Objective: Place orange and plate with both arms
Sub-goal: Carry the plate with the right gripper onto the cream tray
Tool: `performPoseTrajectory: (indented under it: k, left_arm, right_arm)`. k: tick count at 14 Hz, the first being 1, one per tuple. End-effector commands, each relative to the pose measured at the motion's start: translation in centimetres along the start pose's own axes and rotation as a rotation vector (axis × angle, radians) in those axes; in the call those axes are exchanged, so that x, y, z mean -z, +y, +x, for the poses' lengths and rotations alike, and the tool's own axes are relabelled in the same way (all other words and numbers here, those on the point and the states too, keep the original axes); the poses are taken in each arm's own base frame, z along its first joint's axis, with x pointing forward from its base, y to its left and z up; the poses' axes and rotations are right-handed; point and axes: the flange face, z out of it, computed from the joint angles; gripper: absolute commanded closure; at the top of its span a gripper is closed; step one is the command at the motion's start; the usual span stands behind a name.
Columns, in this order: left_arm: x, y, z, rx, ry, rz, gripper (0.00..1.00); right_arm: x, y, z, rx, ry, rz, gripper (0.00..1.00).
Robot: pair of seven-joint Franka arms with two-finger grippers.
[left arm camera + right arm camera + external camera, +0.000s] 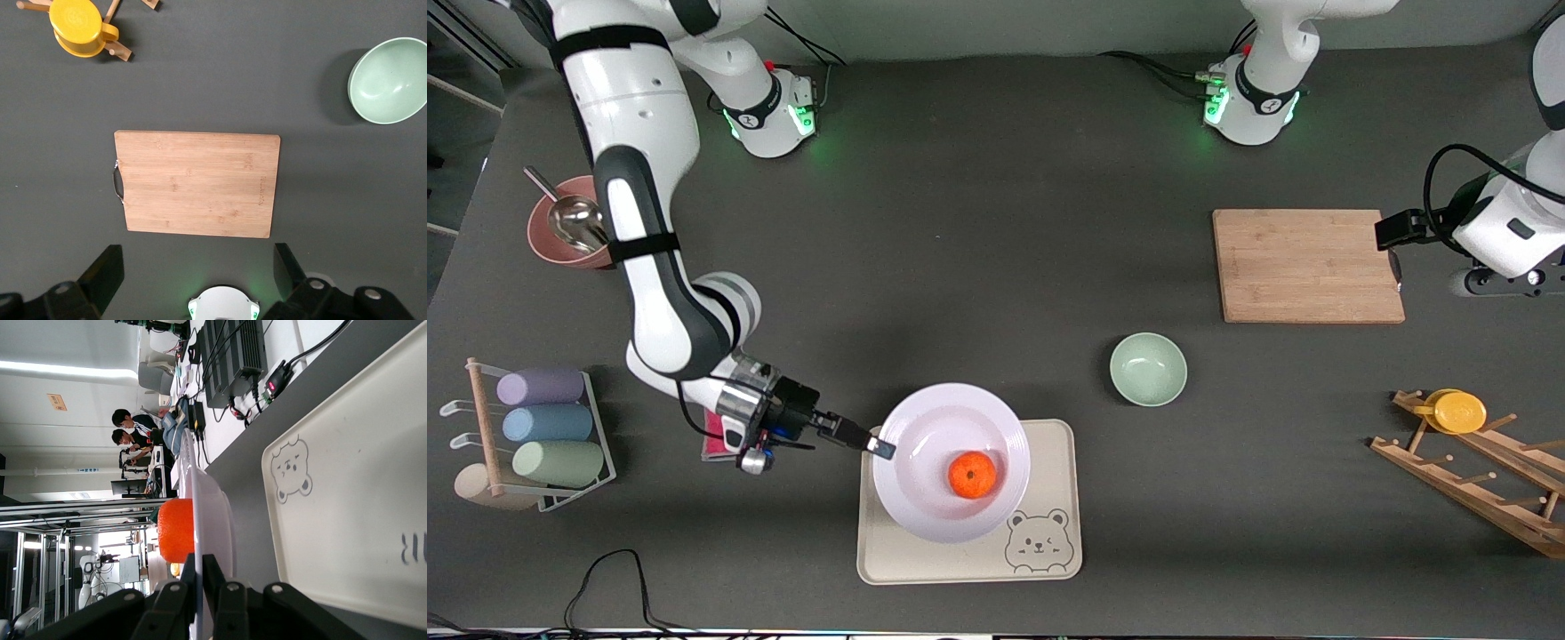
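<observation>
Worktop (978,249), one, dark grey, carries everything. Arms: two. Right arm (640,178) reaches down to the plate's rim; left arm (1507,218) waits at its own end of the worktop, up over the cutting board's edge.

One wooden cutting board (1307,265) toward the left arm's end. One beige bear tray (1049,533) near the front camera. One lavender-white plate (925,444) over that tray, about level, lifted clear. One wooden peg rack (1480,480) with one yellow cup (1458,412) on it, nearer the front camera than the board. One wire rack (596,427) holding four lying cylinders, purple, blue, green, beige, at the right arm's end. One pink bowl (547,240) with one metal scoop (574,218) in it. One pale green bowl (1148,369) between plate and board. One orange (972,475) sits in the plate.

Right gripper (879,444): jaws pinched tight on the plate rim. Left gripper (197,267): jaws spread wide, holding nothing.
</observation>
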Motion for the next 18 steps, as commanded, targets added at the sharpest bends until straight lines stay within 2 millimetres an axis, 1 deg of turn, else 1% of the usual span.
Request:
performPoseTrajectory:
  k: [1,3,5,7,9,11,13,16,17,18]
  left_arm:
    - [0.4,-0.1,0.0,-0.003,-0.01,0.008,0.0]
    - [0.4,0.0,0.0,-0.004,-0.009,0.008,0.0]
    - [0.4,-0.1,0.0,-0.003,-0.01,0.008,0.0]
    - [0.4,-0.1,0.0,-0.001,-0.01,0.008,0.0]
    - [0.5,-0.1,0.0,-0.001,-0.007,0.008,0.0]
    - [0.5,-0.2,0.0,-0.001,-0.007,0.008,0.0]
    - [0.5,-0.1,0.0,-0.002,-0.006,0.008,0.0]
    - [0.5,0.0,0.0,-0.004,-0.008,0.008,0.0]
    - [0.5,-0.1,0.0,-0.003,-0.008,0.008,0.0]
    - [0.5,-0.1,0.0,-0.004,-0.006,0.008,0.0]
  right_arm:
    - [-3.9,2.1,2.5,-0.004,-0.024,0.009,1.0]
    - [-5.5,4.7,3.3,0.009,-0.031,-0.011,1.0]
    - [-5.9,6.4,4.7,0.026,-0.031,-0.031,1.0]
    - [-6.4,7.1,4.9,0.035,-0.044,-0.052,1.0]
    - [-6.6,8.4,4.8,0.054,-0.064,-0.092,1.0]
    - [-6.6,8.7,4.7,0.056,-0.068,-0.099,1.0]
    - [-6.9,9.8,4.4,0.053,-0.075,-0.108,1.0]
    - [-6.9,10.2,4.4,0.061,-0.08,-0.123,1.0]
    - [-7.1,10.0,4.2,0.067,-0.087,-0.125,0.74]
    - [-7.1,10.1,4.2,0.074,-0.089,-0.131,0.23]
